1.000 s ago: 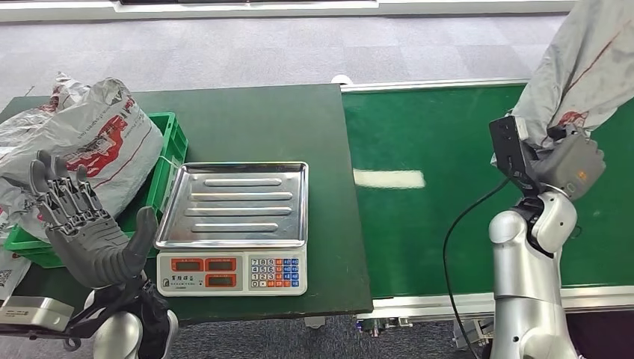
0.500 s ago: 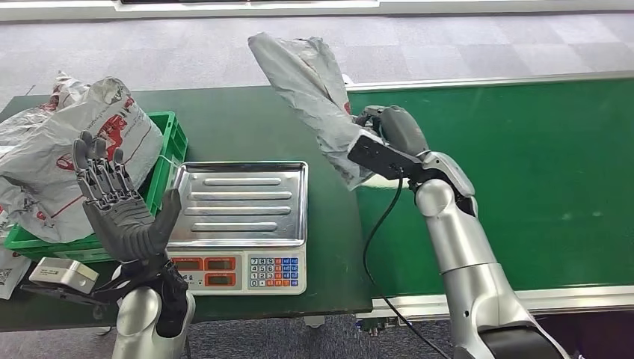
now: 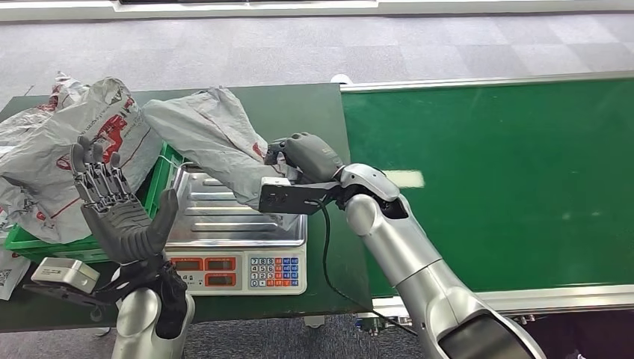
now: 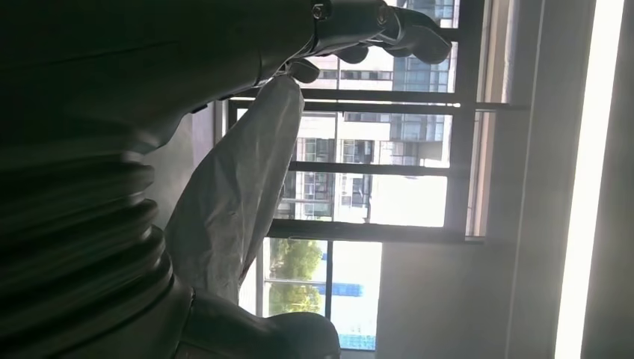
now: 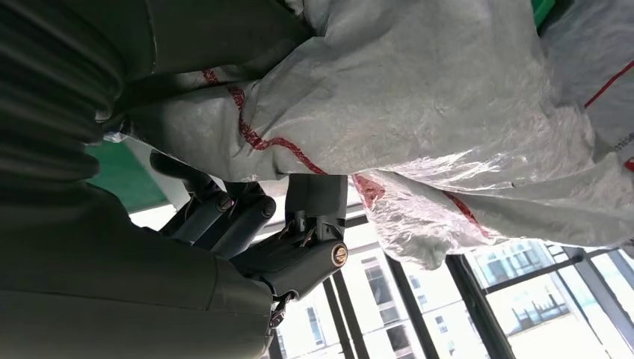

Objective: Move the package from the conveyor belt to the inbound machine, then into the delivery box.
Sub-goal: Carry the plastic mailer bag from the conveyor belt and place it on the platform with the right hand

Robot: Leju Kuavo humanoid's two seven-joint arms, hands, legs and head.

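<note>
A grey plastic package [image 3: 213, 146] with red print hangs over the steel tray of the weighing scale [image 3: 233, 228], its lower end at the tray. My right hand [image 3: 305, 155] grips it at its right end; the right wrist view shows the crumpled bag [image 5: 434, 127] against my fingers [image 5: 247, 217]. My left hand [image 3: 116, 206] is raised at the table's front left, palm towards me, fingers spread and holding nothing. The left wrist view shows the grey bag [image 4: 235, 194] past my fingers [image 4: 374, 30].
A green crate [image 3: 166, 168] left of the scale holds other grey packages [image 3: 71, 153]. The green conveyor belt [image 3: 493, 179] runs along the right of the dark green table [image 3: 299, 112]. A small white box [image 3: 63, 273] is mounted on my left wrist.
My right arm swung the package left from the conveyor, across the table edge, and lowered it onto the scale tray. My left hand shifted slightly and stays spread.
</note>
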